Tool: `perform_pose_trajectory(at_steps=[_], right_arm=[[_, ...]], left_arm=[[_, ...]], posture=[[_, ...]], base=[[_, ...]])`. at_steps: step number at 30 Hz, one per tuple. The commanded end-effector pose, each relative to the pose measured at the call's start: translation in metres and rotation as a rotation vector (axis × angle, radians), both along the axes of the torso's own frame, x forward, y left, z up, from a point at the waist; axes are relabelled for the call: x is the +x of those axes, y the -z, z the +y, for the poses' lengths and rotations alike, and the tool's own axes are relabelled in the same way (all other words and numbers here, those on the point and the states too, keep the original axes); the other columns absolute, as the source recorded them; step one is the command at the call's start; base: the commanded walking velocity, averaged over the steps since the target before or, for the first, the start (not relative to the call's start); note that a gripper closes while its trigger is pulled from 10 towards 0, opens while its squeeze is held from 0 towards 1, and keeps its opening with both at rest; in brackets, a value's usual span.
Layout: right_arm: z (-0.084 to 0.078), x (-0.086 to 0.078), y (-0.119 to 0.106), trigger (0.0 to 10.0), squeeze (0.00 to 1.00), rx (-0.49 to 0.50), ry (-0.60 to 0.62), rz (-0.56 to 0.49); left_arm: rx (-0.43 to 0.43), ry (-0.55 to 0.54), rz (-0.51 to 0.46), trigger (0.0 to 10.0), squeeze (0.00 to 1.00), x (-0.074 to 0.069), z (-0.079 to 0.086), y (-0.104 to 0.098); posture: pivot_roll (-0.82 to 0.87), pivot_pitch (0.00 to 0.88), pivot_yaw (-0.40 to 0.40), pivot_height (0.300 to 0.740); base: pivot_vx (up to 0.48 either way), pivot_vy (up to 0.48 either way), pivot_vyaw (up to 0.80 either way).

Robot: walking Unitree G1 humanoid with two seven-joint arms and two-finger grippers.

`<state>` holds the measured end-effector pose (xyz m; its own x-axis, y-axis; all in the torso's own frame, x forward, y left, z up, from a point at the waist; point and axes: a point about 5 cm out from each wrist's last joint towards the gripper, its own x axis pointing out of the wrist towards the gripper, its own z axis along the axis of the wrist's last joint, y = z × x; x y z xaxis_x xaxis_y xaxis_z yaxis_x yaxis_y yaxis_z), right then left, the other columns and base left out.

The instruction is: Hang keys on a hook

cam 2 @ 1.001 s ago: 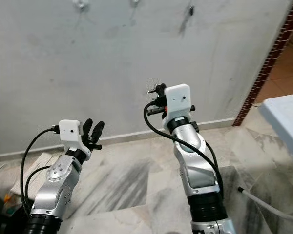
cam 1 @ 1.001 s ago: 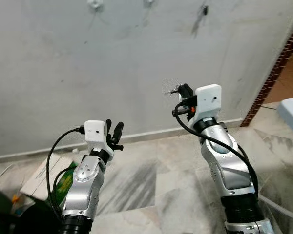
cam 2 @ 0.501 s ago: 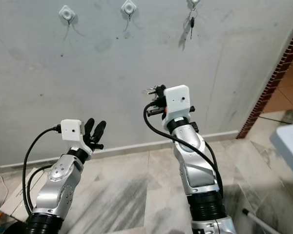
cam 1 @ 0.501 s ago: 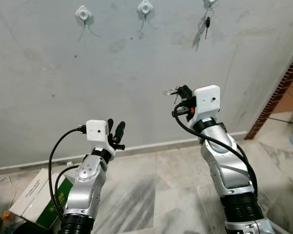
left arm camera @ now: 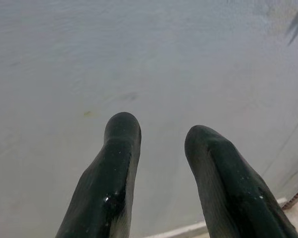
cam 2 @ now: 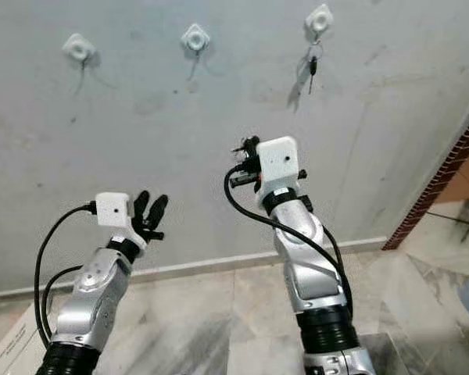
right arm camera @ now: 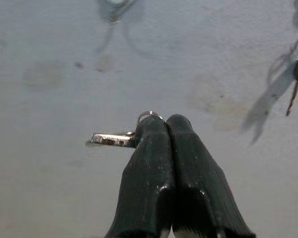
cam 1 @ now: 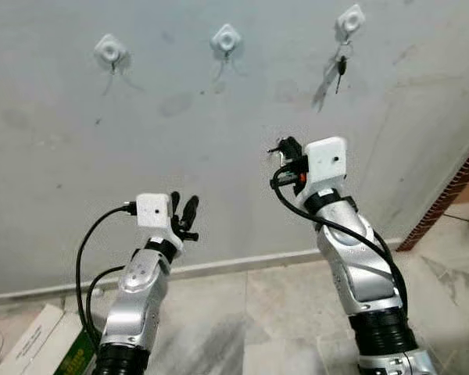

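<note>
Grey wall [cam 1: 219,156], three hooks [cam 1: 226,37], marble floor [cam 1: 281,312] below.

Three hooks were set in a row on the wall [cam 1: 219,156] above the right gripper [cam 1: 285,150]: the middle hook [cam 1: 226,37] up to its left, the right hook [cam 1: 349,19] up to its right. The left hook [cam 1: 109,49] was placed above the left gripper [cam 1: 182,209].

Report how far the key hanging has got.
Done: the right end effector is shut on a small silver key with a ring, raised before the grey wall. One dark key hangs on the right white hook. Left: lift the held key onto the bare middle white hook. The left end effector is open.
</note>
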<state>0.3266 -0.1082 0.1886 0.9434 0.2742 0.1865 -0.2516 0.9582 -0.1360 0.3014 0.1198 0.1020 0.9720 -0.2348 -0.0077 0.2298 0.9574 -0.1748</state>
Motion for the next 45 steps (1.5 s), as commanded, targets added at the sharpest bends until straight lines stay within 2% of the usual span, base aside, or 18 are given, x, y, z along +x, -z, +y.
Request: perform_pose_trajectory(at_steps=[1,9,13,20,29,34,40,45], right_arm=[[-0.002,0.0,-0.001,10.0,0.0,0.003,0.0,-0.006],[-0.002,0.0,-0.002,10.0,0.0,0.001,-0.002,-0.007],[-0.001,-0.001,-0.001,10.0,0.0,-0.006,-0.008,-0.008],[-0.001,-0.001,-0.001,10.0,0.0,-0.002,-0.007,-0.009],[0.0,0.0,-0.001,10.0,0.0,-0.004,-0.006,-0.011],[0.0,0.0,-0.001,10.0,0.0,0.002,-0.009,-0.01],[0.0,0.002,-0.004,10.0,0.0,0.03,0.012,-0.021],[-0.001,0.002,-0.009,10.0,0.0,0.034,0.018,-0.044]], left_arm=[[0.0,0.015,-0.001,10.0,0.0,0.0,-0.004,-0.001],[-0.001,0.004,0.005,10.0,0.0,0.0,-0.004,0.001],[0.017,-0.015,-0.001,10.0,0.0,0.0,-0.002,0.001],[0.039,-0.036,-0.019,10.0,0.0,0.005,0.003,-0.002],[0.019,0.012,0.002,10.0,0.0,-0.007,-0.013,0.006],[0.015,0.017,0.004,10.0,0.0,-0.008,-0.014,0.006],[0.021,0.014,0.001,10.0,0.0,-0.005,-0.008,0.004],[0.001,0.132,-0.023,10.0,0.0,-0.006,-0.018,0.0]], posture=[[-0.09,0.08,0.086,0.74],[-0.09,0.08,0.083,0.74],[-0.09,0.08,0.083,0.74],[-0.09,0.077,0.085,0.74],[-0.09,0.077,0.086,0.74],[-0.09,0.077,0.086,0.74],[-0.09,0.076,0.082,0.74],[-0.09,0.075,0.085,0.74]], base=[[0.442,0.0,0.0],[0.379,0.0,0.0],[0.0,0.0,0.0],[0.0,0.0,0.45],[0.0,0.0,0.69],[0.0,0.0,0.8],[0.0,0.0,0.0],[0.0,0.0,0.0]])
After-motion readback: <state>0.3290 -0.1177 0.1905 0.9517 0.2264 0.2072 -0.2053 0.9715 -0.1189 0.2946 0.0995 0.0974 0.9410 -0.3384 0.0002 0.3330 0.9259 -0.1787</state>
